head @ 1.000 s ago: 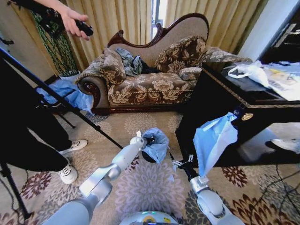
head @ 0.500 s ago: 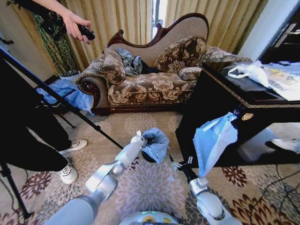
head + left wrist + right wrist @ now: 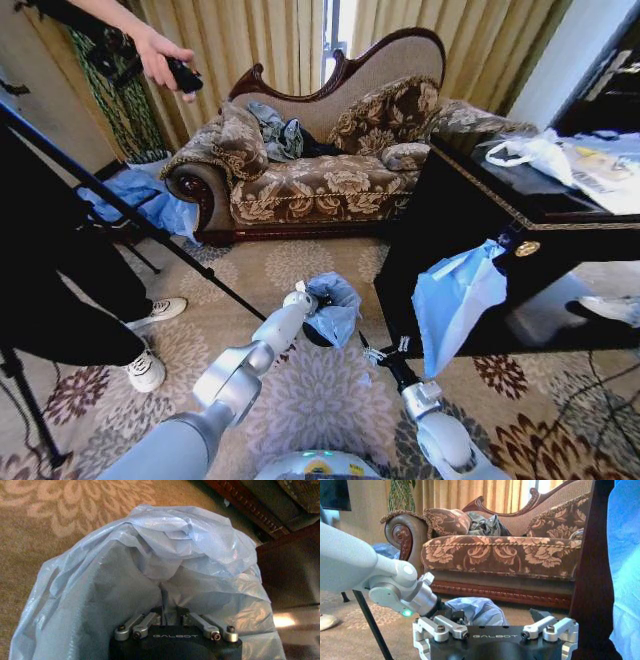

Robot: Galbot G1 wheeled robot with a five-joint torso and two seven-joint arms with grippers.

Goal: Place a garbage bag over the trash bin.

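The left tool (image 3: 169, 620) has its fingers slightly open inside the garbage bag (image 3: 165, 573), with none of the pale blue film pinched between them. In the head view the left tool (image 3: 308, 300) reaches from the left into the mouth of the garbage bag (image 3: 335, 305), which is draped over the trash bin (image 3: 315, 337); only a dark sliver of the bin shows under the film, low on the patterned carpet (image 3: 300, 400) just in front of the dark bench (image 3: 480, 230). The right tool (image 3: 385, 352) is held well above the floor just beside the bin, between it and the bench; its fingers (image 3: 540, 615) stand apart with nothing between them, pointing toward the covered bin and the left arm's wrist (image 3: 415, 594). A larger pale blue plastic bundle (image 3: 455, 295) hangs down the front of the bench. Behind stands a floral sofa (image 3: 320, 180) with clothes on its seat.
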